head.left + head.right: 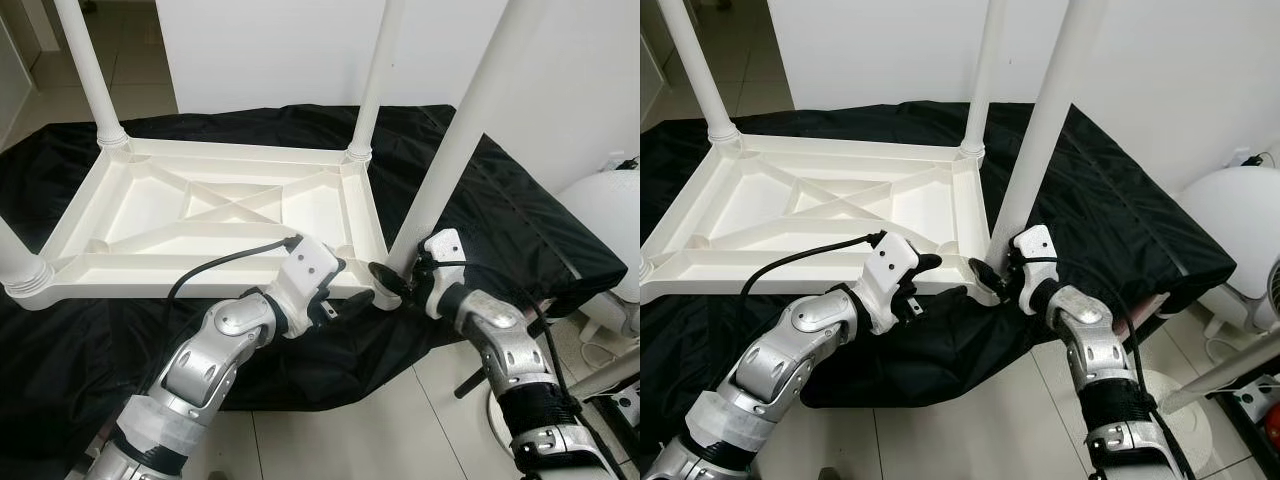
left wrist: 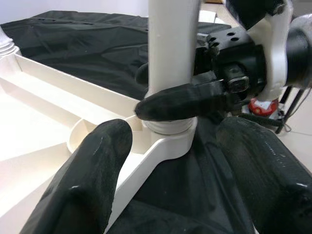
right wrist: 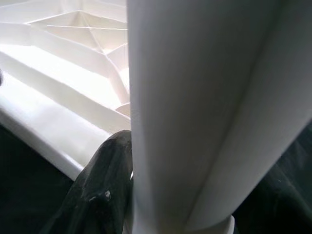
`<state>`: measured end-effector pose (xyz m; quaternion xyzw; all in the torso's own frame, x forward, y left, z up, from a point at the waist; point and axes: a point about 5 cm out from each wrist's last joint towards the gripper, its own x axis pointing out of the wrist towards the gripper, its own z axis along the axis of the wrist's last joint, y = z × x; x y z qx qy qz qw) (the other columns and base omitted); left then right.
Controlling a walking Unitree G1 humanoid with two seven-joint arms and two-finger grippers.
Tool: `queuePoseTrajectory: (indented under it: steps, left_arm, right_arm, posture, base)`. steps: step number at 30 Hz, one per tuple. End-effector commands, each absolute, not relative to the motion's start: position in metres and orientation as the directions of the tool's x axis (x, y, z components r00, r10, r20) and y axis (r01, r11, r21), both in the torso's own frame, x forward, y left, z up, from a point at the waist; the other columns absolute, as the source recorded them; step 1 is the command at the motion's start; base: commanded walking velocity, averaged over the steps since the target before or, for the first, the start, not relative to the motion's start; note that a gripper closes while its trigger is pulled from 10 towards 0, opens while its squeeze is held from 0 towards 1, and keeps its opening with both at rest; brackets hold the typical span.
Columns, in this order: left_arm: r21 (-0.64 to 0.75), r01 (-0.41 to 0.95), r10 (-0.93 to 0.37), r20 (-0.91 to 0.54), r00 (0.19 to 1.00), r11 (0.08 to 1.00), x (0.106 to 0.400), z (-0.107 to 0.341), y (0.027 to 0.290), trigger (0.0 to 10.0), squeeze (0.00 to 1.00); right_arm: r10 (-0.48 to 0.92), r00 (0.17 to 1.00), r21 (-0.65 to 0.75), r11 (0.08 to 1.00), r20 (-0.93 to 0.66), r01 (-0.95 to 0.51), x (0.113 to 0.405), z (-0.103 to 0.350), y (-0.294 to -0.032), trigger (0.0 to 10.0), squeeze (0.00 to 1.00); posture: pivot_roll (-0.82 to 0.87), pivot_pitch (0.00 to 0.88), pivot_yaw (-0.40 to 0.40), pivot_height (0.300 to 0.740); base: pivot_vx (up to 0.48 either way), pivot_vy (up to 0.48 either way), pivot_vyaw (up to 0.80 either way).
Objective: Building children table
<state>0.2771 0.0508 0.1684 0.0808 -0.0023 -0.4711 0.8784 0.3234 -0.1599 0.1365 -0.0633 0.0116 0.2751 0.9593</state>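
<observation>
Right gripper (image 1: 392, 280): I see it closed around leg (image 1: 452, 150), at the socket.
Left gripper (image 1: 345, 300): fingers apart, holding nothing, beside tabletop (image 1: 200, 215) corner.

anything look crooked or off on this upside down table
No: the leg at the near right corner, gripped low down by the right tool, stands about upright, and the far right leg stands nearly straight in its socket. The left tool hovers open by that corner of the tabletop.
</observation>
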Motion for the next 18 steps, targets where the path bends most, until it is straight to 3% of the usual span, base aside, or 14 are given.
queuePoseTrajectory:
  steps: [1, 7, 13, 15, 18]
  left_arm:
    - [0.139, 0.860, -0.859, -0.089, 0.504, 0.491, 0.273, 0.167, 0.049, 10.0, 0.00]
    - [0.142, 0.848, -0.846, -0.091, 0.525, 0.510, 0.276, 0.168, 0.055, 10.0, 0.00]
    - [0.143, 0.849, -0.847, -0.093, 0.523, 0.508, 0.275, 0.167, 0.055, 10.0, 0.00]
    - [0.132, 0.850, -0.850, -0.079, 0.522, 0.510, 0.274, 0.169, 0.053, 10.0, 0.00]
    - [0.124, 0.849, -0.849, -0.068, 0.524, 0.514, 0.274, 0.170, 0.052, 10.0, 0.00]
  right_arm:
    - [0.446, 0.889, -0.090, 0.886, -0.099, -0.455, 0.320, 0.126, -0.161, 10.0, 0.00]
    - [0.227, 0.973, -0.009, 0.974, -0.050, -0.228, 0.309, 0.128, -0.145, 10.0, 0.00]
    - [0.118, 0.992, 0.067, 0.991, -0.037, -0.115, 0.303, 0.127, -0.133, 10.0, 0.00]
    - [-0.010, 1.000, 0.121, 0.993, -0.006, 0.011, 0.297, 0.131, -0.122, 10.0, 0.00]
    - [-0.022, 1.000, 0.139, 0.990, 0.004, 0.022, 0.295, 0.133, -0.116, 10.0, 0.00]
  posture:
    - [-0.04, 0.046, -0.055, 0.740]
    - [-0.04, 0.045, -0.056, 0.740]
    - [-0.04, 0.044, -0.056, 0.740]
    - [-0.04, 0.042, -0.055, 0.740]
    - [-0.04, 0.042, -0.055, 0.740]
  base:
    - [0.000, 0.000, 0.00]
    - [0.000, 0.000, 0.00]
    - [0.000, 0.000, 0.00]
    - [0.000, 0.000, 0.00]
    - [0.000, 0.000, 0.00]
